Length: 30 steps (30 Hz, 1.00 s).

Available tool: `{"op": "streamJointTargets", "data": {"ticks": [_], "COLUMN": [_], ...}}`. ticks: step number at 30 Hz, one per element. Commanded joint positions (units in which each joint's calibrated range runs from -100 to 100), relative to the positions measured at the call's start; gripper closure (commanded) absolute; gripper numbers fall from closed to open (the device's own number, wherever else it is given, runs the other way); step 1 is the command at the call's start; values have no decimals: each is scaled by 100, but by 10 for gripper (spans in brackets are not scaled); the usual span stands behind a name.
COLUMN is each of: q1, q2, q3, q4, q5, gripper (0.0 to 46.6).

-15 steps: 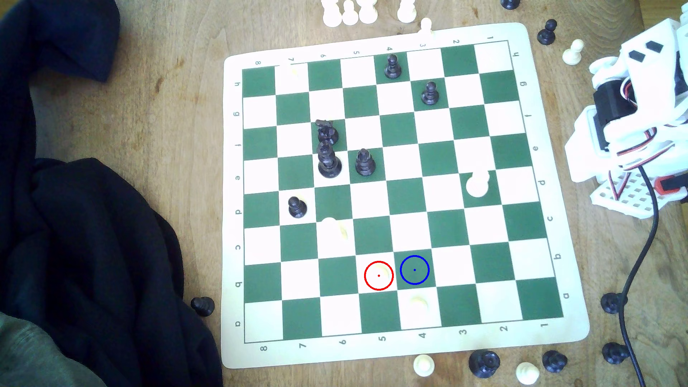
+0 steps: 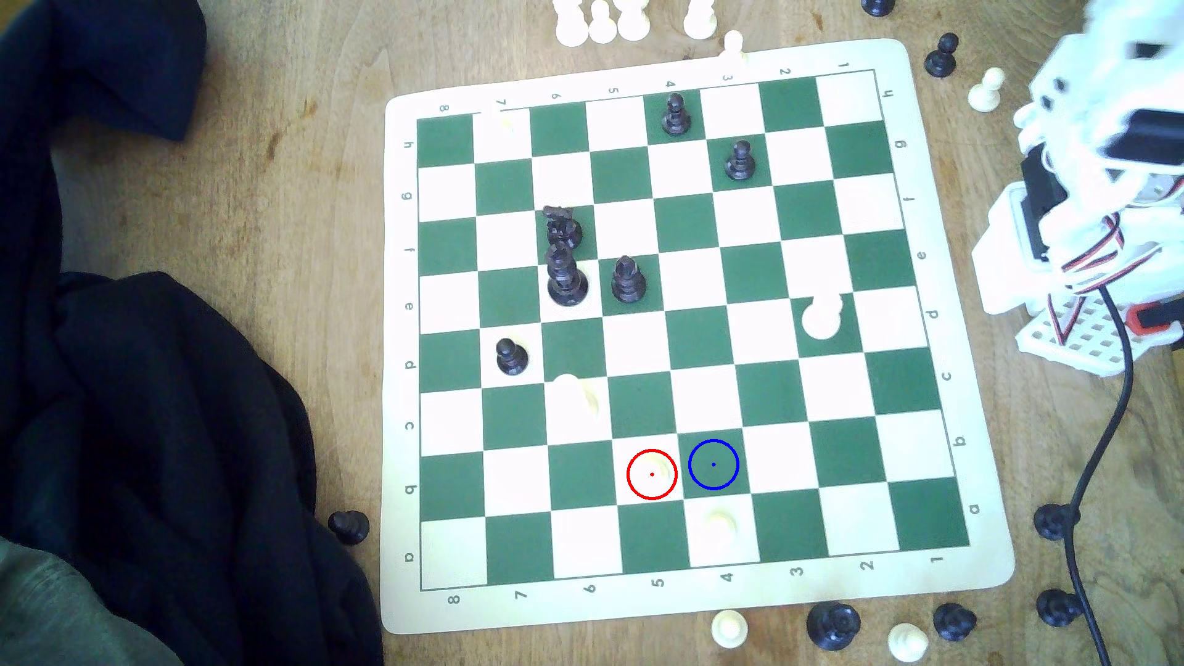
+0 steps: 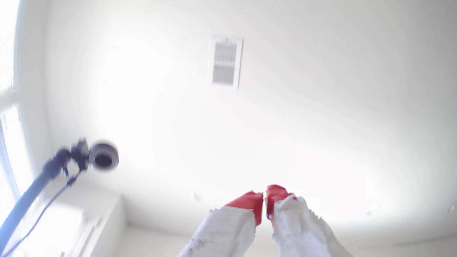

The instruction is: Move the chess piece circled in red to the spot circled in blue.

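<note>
Pawn: on red-ringed white square, untouched, far from the jaws. Target square: blue-ringed, green, just beside it. Jaws: red-tipped, together, pointing at ceiling. Advice: swing down over board, part jaws, descend vertically, avoid the neighbouring white piece.

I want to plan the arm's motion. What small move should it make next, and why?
Probably swing down toward the red-ringed white pawn. The hand points at the ceiling, its red tips nearly together and holding nothing; the pawn sits beside the blue-ringed square.
</note>
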Motion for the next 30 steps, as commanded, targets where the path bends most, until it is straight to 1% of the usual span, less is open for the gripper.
{"op": "streamJointTargets", "data": {"ticks": [1,2,3,4,7,8,10,14,18,20,22,23,25,26,29,30], "q1": [14,54,61,147,249,280,296,38,-95,-228,-541,-658,-854,-1010,-1261,-1433], "q2": [-3,-3,-3,-3,-3,6,22,600,702,846,1364,1584,1933,2306,3028,3393], "q3": [-653,-880,-925,-1242,-1696,-1977,-2240,-2883,-3137,-3273,-3446,-3527,-3618,-3790,-4207,-4398], "q4": [2530,3390,3537,4594,6035,6879,7755,9172,10458,10998,11400,11514,11580,11596,11637,11645], "q5": [-20,-24,-24,-29,-34,-34,-34,-29,-39,-44,-49,-63,-151,-249,-484,-567], "gripper": [464,464,464,464,464,464,464,459,458,446,445,434,407,381,360,352]}}
